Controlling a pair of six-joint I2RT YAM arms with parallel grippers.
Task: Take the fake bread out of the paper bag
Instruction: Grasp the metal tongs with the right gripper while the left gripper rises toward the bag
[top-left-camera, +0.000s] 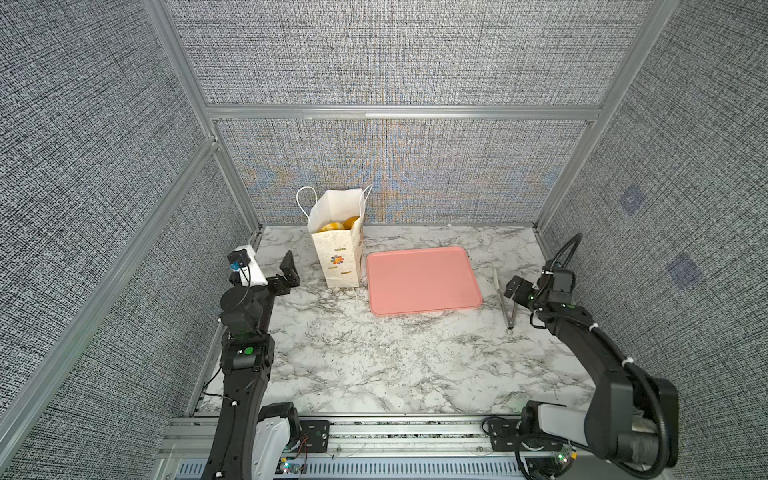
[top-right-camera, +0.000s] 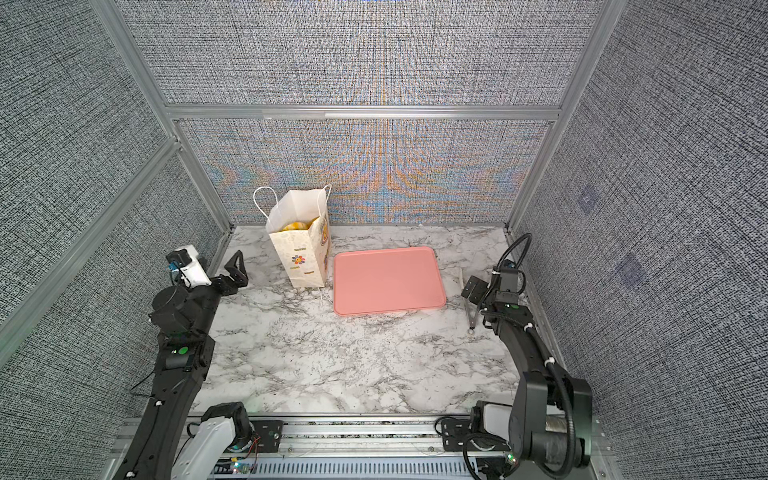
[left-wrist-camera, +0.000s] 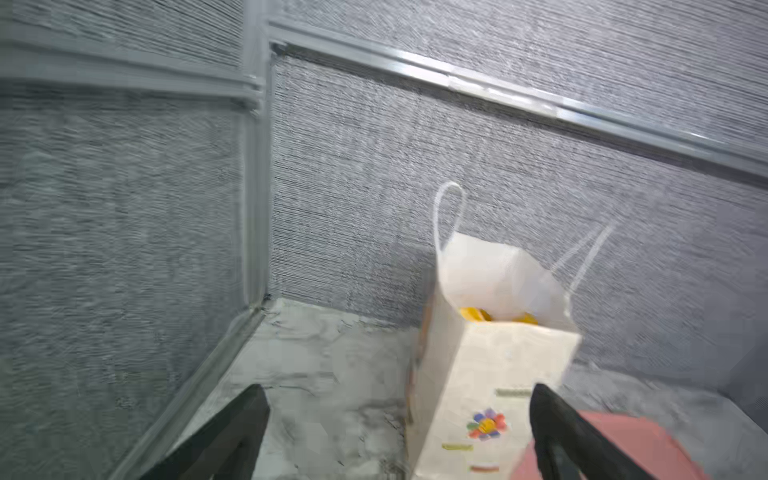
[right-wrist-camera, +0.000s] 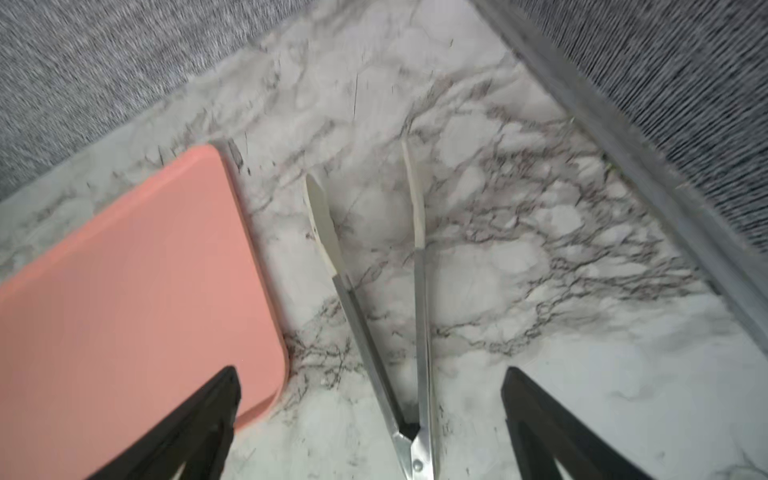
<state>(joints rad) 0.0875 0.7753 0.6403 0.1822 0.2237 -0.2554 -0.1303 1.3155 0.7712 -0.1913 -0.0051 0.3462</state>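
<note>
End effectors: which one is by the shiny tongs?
The right end effector, hovering open over the silver metal tongs; the left end effector faces the cream paper bag instead.

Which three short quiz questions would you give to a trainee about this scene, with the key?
1. True or false: the fake bread sits inside the paper bag.
2. Where do the metal tongs lie? A) on the marble table, right of the pink tray in both top views; B) on the tray; C) in the bag.
3. Fill in: the right gripper hovers above the tongs, its jaws ____.
Key: 1 true; 2 A; 3 open.
</note>
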